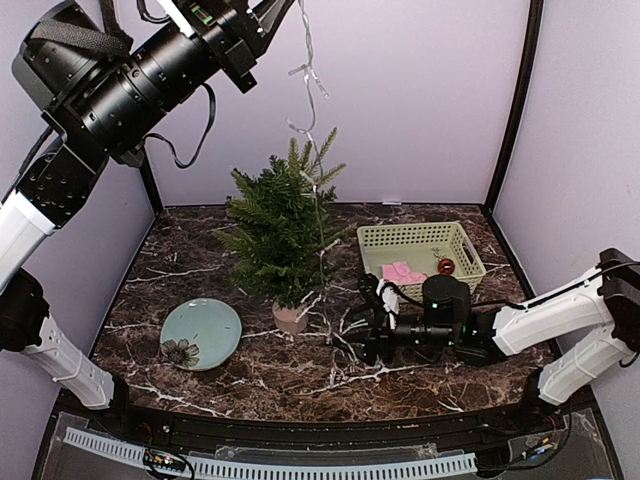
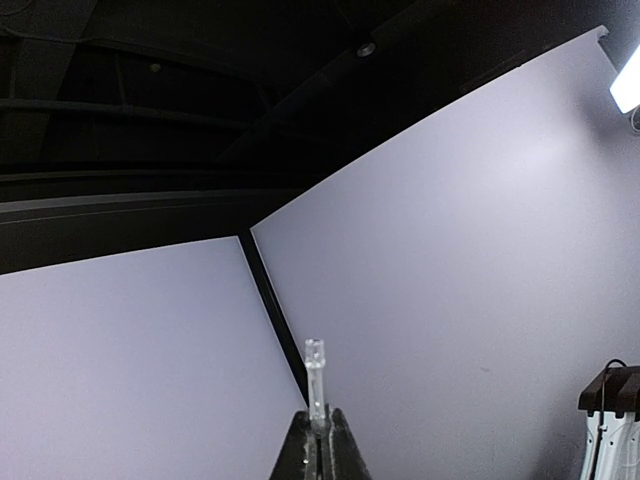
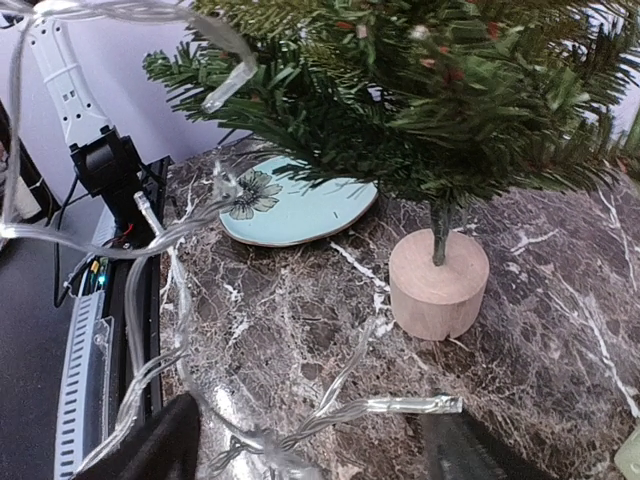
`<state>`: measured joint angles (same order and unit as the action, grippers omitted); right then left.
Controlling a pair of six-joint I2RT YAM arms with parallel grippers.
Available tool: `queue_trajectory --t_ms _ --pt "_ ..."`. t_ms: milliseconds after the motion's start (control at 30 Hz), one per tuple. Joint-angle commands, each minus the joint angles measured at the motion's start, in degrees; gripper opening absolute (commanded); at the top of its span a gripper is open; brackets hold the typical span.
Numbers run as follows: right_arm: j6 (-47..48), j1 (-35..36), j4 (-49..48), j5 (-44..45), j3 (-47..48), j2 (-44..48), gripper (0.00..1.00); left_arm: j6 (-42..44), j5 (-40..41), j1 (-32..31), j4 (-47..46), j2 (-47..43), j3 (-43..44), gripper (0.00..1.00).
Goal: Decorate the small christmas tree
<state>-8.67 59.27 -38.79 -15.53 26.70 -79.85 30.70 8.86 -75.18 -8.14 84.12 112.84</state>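
Note:
The small christmas tree point(image 1: 281, 232) stands mid-table in its round beige-pink pot point(image 1: 290, 318). My left gripper point(image 1: 272, 12) is raised high above it. In the left wrist view it point(image 2: 320, 425) is shut on a clear bulb point(image 2: 316, 365) of a light string point(image 1: 311, 85) that hangs down past the tree's right side. My right gripper point(image 1: 374, 322) is low above the table, right of the pot, and open. In the right wrist view its fingers point(image 3: 165, 445) stand wide apart, with a strand and bulb of the string point(image 3: 405, 405) lying between them. The pot point(image 3: 438, 283) is just ahead.
A pale green basket point(image 1: 372, 238) at the right back holds pink pieces point(image 1: 402, 271) and a red ball point(image 1: 445, 266). A teal flower plate point(image 1: 200, 333) lies left of the pot and also shows in the right wrist view point(image 3: 290, 205). Purple walls enclose the table.

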Motion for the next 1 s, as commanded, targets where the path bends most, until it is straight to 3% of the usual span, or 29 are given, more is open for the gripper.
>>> queue_trajectory --t_ms 0,133,267,500,667,967 --pt "0.92 0.43 -5.44 -1.89 2.38 -2.93 0.60 -0.54 -0.30 -0.23 -1.39 -1.10 1.34 0.00" --pt "-0.35 0.28 -5.33 0.37 1.24 -3.20 0.21 -0.31 0.34 -0.23 -1.52 -1.81 1.34 0.00" --pt "-2.41 -0.04 -2.70 5.12 -3.11 0.19 0.00 0.21 1.40 -0.23 -1.68 -3.60 0.98 0.00" --pt "-9.76 -3.32 4.22 14.63 -11.52 11.25 0.00 2.07 3.71 -0.22 -2.95 -5.53 -0.10 0.00" --pt "-14.75 -6.25 17.21 24.08 -12.28 16.73 0.00 2.69 4.33 -0.17 -3.68 -6.17 -0.20 0.00" --pt "-22.29 -12.34 27.87 31.73 -9.55 12.97 0.00 5.69 8.91 -0.23 -8.06 -8.99 -0.56 0.00"
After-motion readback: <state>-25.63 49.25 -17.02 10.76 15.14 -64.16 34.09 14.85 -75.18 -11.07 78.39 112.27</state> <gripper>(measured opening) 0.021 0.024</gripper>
